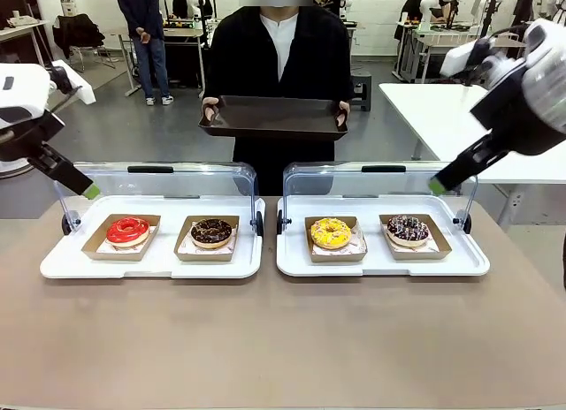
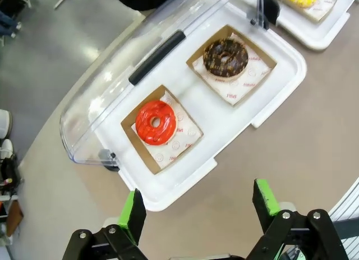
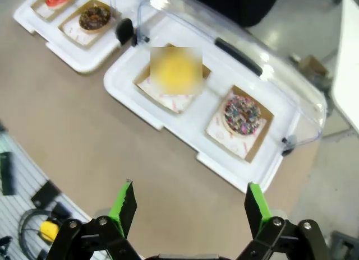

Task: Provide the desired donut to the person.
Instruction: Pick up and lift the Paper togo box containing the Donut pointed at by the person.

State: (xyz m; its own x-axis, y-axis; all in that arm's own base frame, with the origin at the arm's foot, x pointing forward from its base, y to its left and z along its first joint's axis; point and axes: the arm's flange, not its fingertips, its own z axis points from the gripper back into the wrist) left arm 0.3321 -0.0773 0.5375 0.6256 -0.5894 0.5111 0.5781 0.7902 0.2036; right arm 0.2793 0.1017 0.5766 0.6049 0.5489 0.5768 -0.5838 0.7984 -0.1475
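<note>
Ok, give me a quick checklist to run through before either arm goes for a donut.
1. Left hand open, holding nothing: ok.
2. Right hand open, holding nothing: ok.
3. Left lid and right lid raised: ok.
4. Red donut, chocolate donut, yellow donut, sprinkled donut uncovered, apart from each other: ok.
5. Black tray held out by the person: ok.
6. Which donut the person wants: cannot tell.

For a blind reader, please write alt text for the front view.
A person holds a dark tray behind the table. Left case: red donut, chocolate donut; right case: yellow donut, sprinkled donut. Left gripper and right gripper hover open.
</note>
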